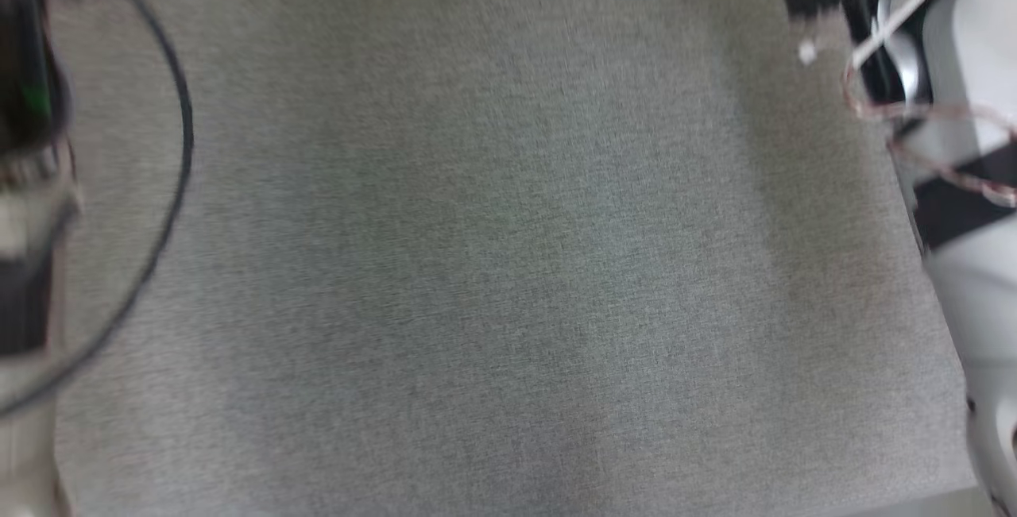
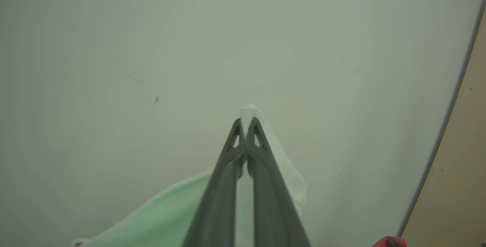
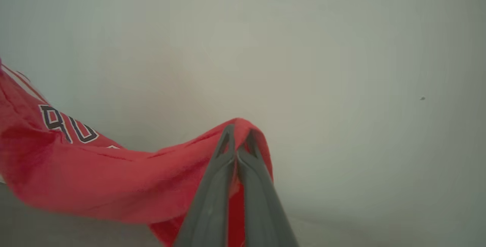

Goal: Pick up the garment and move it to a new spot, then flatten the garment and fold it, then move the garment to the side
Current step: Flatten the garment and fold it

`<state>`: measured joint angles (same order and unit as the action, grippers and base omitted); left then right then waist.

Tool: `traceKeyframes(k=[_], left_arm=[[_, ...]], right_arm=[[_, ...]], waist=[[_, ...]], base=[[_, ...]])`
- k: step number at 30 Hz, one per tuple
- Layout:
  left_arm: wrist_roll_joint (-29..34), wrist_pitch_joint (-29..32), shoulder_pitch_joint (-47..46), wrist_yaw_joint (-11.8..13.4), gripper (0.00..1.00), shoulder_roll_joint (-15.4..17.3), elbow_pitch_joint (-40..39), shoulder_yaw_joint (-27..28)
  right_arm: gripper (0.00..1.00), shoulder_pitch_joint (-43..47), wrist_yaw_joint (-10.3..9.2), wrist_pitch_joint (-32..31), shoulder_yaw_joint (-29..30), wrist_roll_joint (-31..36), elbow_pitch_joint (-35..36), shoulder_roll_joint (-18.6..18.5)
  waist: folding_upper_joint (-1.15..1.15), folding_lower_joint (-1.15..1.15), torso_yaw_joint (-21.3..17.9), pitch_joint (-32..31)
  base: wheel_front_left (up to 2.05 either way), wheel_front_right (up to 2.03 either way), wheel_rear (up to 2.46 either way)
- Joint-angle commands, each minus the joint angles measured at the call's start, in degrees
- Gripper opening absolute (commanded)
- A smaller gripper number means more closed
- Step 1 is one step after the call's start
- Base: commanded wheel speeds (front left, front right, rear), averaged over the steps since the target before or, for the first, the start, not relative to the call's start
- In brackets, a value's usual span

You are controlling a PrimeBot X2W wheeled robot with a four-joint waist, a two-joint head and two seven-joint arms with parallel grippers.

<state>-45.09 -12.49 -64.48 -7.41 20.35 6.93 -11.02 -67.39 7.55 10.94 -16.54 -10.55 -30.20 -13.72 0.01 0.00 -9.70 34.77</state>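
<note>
The right fingers (image 3: 212,201) were pinched shut on a fold of the red garment (image 3: 95,171), whose length trailed off to that view's left. The left fingers (image 2: 216,201) were clamped on a pale cloth (image 2: 167,216); whether it was part of the same garment I could not tell

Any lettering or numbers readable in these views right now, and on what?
"BU": black block letters edged white on the red fabric garment, pinched by the right hand; a fold cuts them off, so uncertain.
Pale green and white cloth in the left hand: no text.
Head view: too blurred to read.
</note>
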Motion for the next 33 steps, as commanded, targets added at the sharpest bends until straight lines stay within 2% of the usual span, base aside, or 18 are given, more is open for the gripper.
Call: traceKeyframes(k=[1, 7, 12, 15, 19, 20, 26, 33], left_arm=[[-1.5, 0.4, 3.7, -0.1, 0.0, 0.5, -1.3, 0.3], [-7.3, 1.5, 17.3, -0.1, 0.0, 0.8, -6.2, 1.2], [-10.6, 0.5, 28.5, -0.1, 0.0, -0.3, -9.1, -0.6], [-13.0, -0.7, 35.0, -0.1, 0.0, -2.2, -9.4, -1.9], [-15.7, -1.1, 42.2, -0.1, 0.0, -2.8, -9.9, -5.7], [-17.7, -1.1, 45.4, -0.1, 0.0, -2.7, -10.1, -8.0], [-23.0, 0.1, 52.9, -0.1, 0.0, -0.6, -11.3, -14.3], [-28.2, 0.7, 59.3, -0.1, 0.0, 2.7, -11.3, -16.7]], right_arm=[[0.0, 2.5, -0.13, -1.3, -1.0, -1.4, 0.9, -1.6], [0.0, 12.2, -0.13, -8.3, -5.4, -8.5, 5.7, -5.7], [0.0, 19.9, -0.13, -11.9, -3.8, -11.0, 7.9, -8.0], [0.0, 24.7, -0.13, -13.3, -1.5, -10.9, 7.0, -7.4], [0.0, 30.3, -0.13, -15.2, 3.6, -10.3, 6.3, -6.5], [0.0, 33.5, -0.13, -16.3, 5.6, -10.2, 6.7, -5.7], [0.0, 42.9, -0.13, -20.1, 10.8, -9.3, 9.5, -4.1], [0.0, 50.8, -0.13, -23.3, 15.0, -8.6, 13.2, -1.7]], waist=[[-0.01, 0.0, 1.7, -3.6], [-0.01, 0.0, 3.1, -9.4], [-0.01, 0.0, 4.8, -13.9], [-0.01, 0.0, 5.6, -17.1], [-0.01, 0.0, 6.9, -20.9], [-0.01, 0.0, 7.6, -22.7], [-0.01, 0.0, 8.9, -27.0], [-0.01, 0.0, 9.6, -29.9]], base=[[0.0, 0.0, 0.0], [0.0, 0.0, 0.0], [0.0, 0.0, 0.0], [0.0, 0.0, 0.0], [0.0, 0.0, 0.0], [0.0, 0.0, 0.0], [0.0, 0.0, 0.0], [0.0, 0.0, 0.0]])
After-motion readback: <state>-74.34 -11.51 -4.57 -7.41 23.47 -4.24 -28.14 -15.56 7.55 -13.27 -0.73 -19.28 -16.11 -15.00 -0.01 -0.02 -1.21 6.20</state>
